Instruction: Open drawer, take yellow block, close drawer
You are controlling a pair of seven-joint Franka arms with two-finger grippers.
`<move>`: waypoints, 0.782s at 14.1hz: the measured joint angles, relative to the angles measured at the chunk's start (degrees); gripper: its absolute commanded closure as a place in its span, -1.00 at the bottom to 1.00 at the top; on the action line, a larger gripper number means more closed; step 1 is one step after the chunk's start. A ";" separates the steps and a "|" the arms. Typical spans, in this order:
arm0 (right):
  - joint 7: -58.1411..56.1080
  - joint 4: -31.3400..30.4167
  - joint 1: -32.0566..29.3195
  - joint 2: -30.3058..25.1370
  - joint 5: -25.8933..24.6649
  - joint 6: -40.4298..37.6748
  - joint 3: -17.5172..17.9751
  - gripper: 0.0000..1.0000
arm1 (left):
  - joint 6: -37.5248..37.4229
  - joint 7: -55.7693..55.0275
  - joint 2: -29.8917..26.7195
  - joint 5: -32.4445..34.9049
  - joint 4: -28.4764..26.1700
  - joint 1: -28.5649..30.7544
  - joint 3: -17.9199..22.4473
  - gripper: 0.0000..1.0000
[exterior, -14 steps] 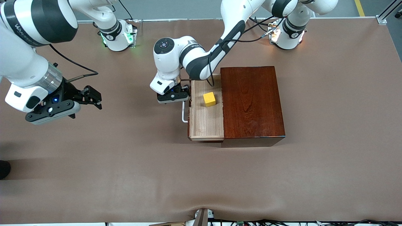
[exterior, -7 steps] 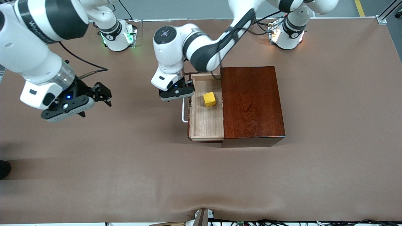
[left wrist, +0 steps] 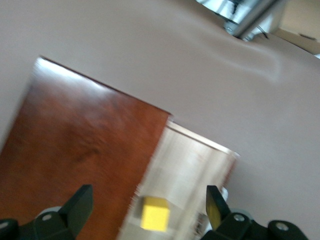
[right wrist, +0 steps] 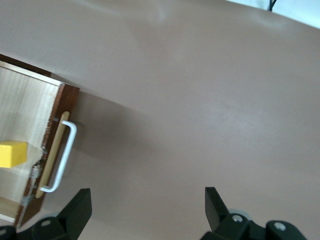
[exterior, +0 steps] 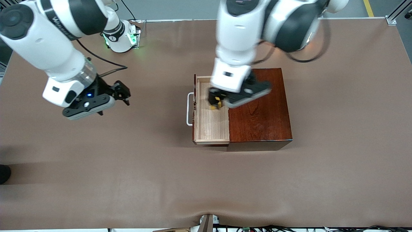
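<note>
Yellow block (left wrist: 155, 219): you see it as a small bright cube with flat matte faces, lying on the pale, straight-grained floor of the drawer (exterior: 211, 125). The drawer is pulled out of the glossy reddish-brown wooden box (exterior: 259, 106) toward the right arm's end of the table, and its dark front carries a white U-shaped bar handle (exterior: 189, 109).

Your left gripper (exterior: 216, 101) hangs over the drawer right above the block, its fingers (left wrist: 77, 207) spread wide with the block showing between them and nothing held. In the front view the gripper covers most of the block, so only slivers of yellow show, and the arm is smeared with blur. The fingertips touch neither the block nor the drawer floor.

Your right gripper (exterior: 124, 93) hovers over bare table well apart from the drawer's handle, toward the right arm's end, its fingers wide and empty.

A smooth brown mat (exterior: 128, 167) covers the table, rippled at the edge nearest the front camera, where cables trail. The box's lid reflects the room light. Grey floor and a metal frame post (exterior: 398, 13) show past the table's edge at the left arm's end.
</note>
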 measured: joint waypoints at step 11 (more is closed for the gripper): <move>-12.43 -0.13 12.42 7.55 0.03 7.16 0.16 -1.00 | -4.48 30.81 -5.82 0.00 -7.40 21.56 -0.15 -1.00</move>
